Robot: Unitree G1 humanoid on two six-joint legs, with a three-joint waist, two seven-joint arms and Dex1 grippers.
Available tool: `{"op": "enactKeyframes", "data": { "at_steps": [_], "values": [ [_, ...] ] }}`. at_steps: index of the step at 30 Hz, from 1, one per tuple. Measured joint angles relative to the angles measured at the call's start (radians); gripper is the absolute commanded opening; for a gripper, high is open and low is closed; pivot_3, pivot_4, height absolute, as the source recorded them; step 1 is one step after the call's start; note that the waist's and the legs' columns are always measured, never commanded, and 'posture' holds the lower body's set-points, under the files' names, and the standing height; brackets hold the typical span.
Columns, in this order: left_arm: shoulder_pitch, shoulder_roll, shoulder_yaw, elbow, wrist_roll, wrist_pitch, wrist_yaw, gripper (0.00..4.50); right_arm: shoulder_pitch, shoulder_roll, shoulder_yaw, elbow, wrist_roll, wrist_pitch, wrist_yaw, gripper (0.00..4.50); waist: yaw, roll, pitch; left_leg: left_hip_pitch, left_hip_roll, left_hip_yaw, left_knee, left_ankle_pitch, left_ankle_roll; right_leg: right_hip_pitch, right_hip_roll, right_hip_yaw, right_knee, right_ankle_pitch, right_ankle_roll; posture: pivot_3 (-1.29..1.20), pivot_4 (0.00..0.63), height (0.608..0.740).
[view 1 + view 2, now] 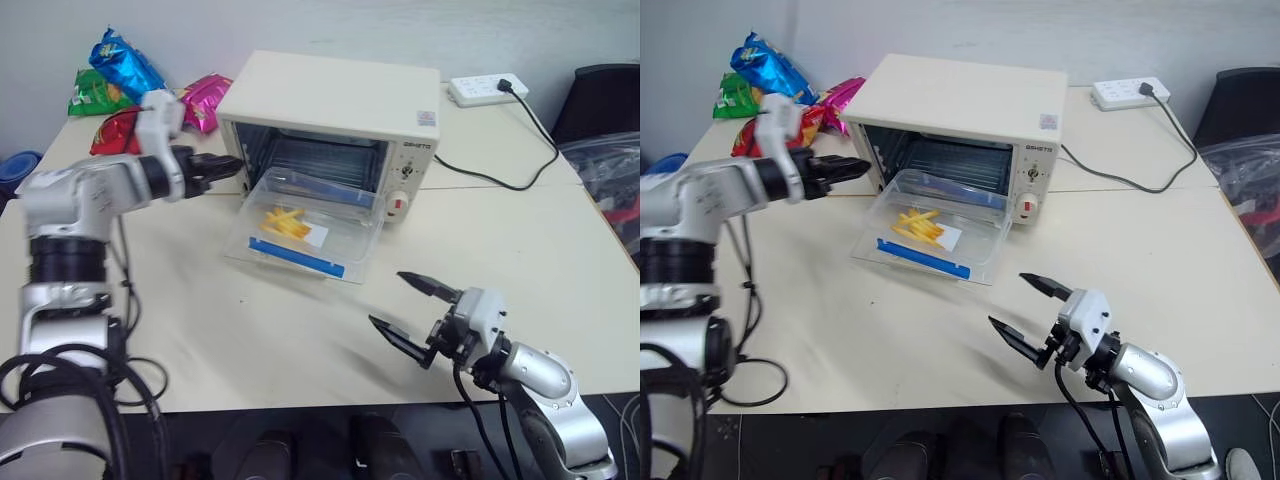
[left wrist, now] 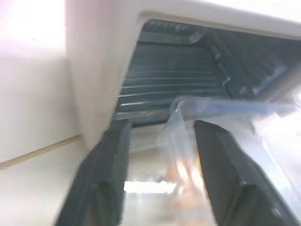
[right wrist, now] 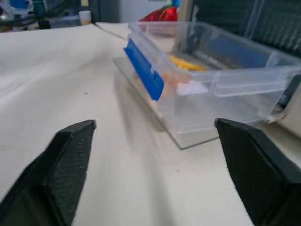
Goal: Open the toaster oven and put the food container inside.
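While the toaster oven (image 1: 330, 120) stands at the back of the table (image 1: 500, 260) with its glass door folded down flat, the food container (image 1: 310, 228) rests on that lowered door, its far end just at the mouth of the oven cavity and its near end, with a blue clip (image 1: 297, 258), toward the robot; yellow fries show through the clear plastic (the wire rack is visible behind it in the dark interior). The left gripper (image 1: 225, 166) hovers at the oven's left front corner, its fingers (image 2: 110, 165) slightly parted with nothing between them, close beside the container's far corner; the right gripper (image 1: 405, 310) hangs low over the table near the front edge, well apart from the container, its fingers (image 3: 66, 165) spread wide and empty. Colourful snack bags (image 1: 125, 85) lie behind the left arm; a white power strip (image 1: 485, 90) sits at the back, the oven's black cord (image 1: 490, 180) running to it.
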Motion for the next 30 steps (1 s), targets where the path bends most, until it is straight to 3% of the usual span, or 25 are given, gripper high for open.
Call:
{"op": "enactKeyframes", "data": {
  "at_steps": [4,6,9,18,26,30],
  "values": [
    [0.216,0.086,-0.041,-0.093,0.055,-0.28,-0.317,0.01,-0.091,-0.014,0.058,-0.002,-0.031,0.106,-0.015,1.88,0.017,0.0,0.0,0.0,-0.001,-0.002,0.001,0.0,0.0,0.003,-0.002,-0.001,-0.001,0.0,0.0,0.0,0.15,0.74],
    [0.296,0.065,-0.051,-0.134,0.06,-0.322,-0.363,0.0,-0.143,-0.014,0.078,0.018,-0.05,0.129,-0.02,1.16,0.031,0.0,0.0,0.0,-0.003,-0.003,0.003,0.0,0.002,0.004,-0.003,-0.002,-0.002,0.0,0.0,0.0,0.15,0.74],
    [0.365,-0.063,-0.072,-0.214,0.068,-0.343,-0.31,0.0,-0.263,-0.002,0.116,0.126,-0.107,0.145,-0.028,0.11,0.047,-0.001,0.0,-0.001,-0.007,-0.004,0.004,0.0,0.004,0.005,-0.007,-0.002,-0.002,0.001,0.002,0.0,0.15,0.74],
    [0.328,-0.355,-0.103,-0.209,0.14,-0.377,-0.03,0.0,-0.51,0.06,0.14,0.443,-0.234,0.063,-0.023,0.03,0.025,-0.002,0.0,-0.003,-0.006,-0.002,0.003,0.0,0.004,0.001,-0.006,-0.002,0.0,0.001,0.002,0.0,0.15,0.74],
    [0.271,-0.423,-0.053,-0.06,0.21,-0.48,0.131,0.0,-0.64,0.174,0.15,0.62,-0.285,0.018,-0.05,0.03,0.003,-0.002,0.0,-0.002,-0.006,-0.002,0.004,0.001,0.004,0.0,-0.005,-0.003,0.001,0.001,0.002,0.0,0.15,0.74],
    [0.225,-0.472,0.006,0.021,0.214,-0.541,0.204,0.0,-0.717,0.256,0.135,0.732,-0.337,0.0,-0.173,0.03,0.001,-0.002,0.0,-0.002,-0.007,-0.002,0.004,0.001,0.004,-0.001,-0.006,-0.004,0.002,0.001,0.002,0.0,0.15,0.74]
  ]
}}
